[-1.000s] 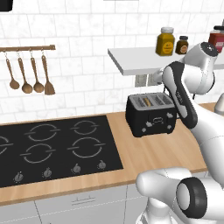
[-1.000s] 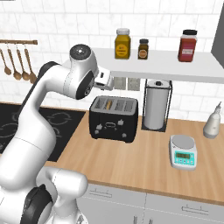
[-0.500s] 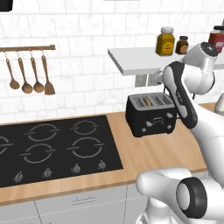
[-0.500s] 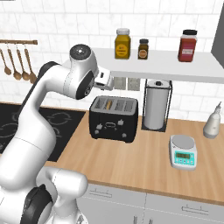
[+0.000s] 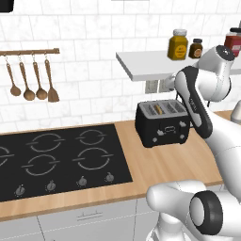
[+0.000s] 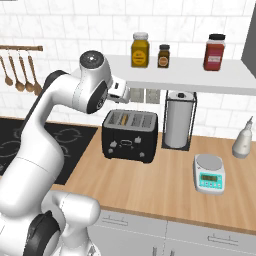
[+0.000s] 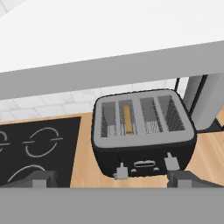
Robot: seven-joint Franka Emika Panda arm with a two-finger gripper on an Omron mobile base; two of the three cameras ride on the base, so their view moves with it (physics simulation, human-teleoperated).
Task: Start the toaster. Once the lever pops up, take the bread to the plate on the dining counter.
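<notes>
The black toaster (image 5: 162, 123) (image 6: 129, 135) (image 7: 144, 131) stands on the wood worktop, right of the hob and below a wall shelf. One brown slice of bread (image 7: 127, 118) (image 5: 159, 109) sits low in its second slot from the left. My gripper (image 7: 113, 179) (image 6: 125, 93) hangs open above and just in front of the toaster, close to the shelf, looking down on its slotted top. Nothing is between the fingers (image 7: 183, 178). The small pale controls show on the toaster's front face. The plate and the dining counter are out of view.
A black hob (image 5: 61, 160) lies left of the toaster. The white shelf (image 6: 200, 75) with jars hangs just beyond the hand. A paper towel holder (image 6: 178, 120), a kitchen scale (image 6: 209, 173) and a white bottle (image 6: 242, 140) stand to the right. Wooden utensils (image 5: 33, 80) hang on the wall.
</notes>
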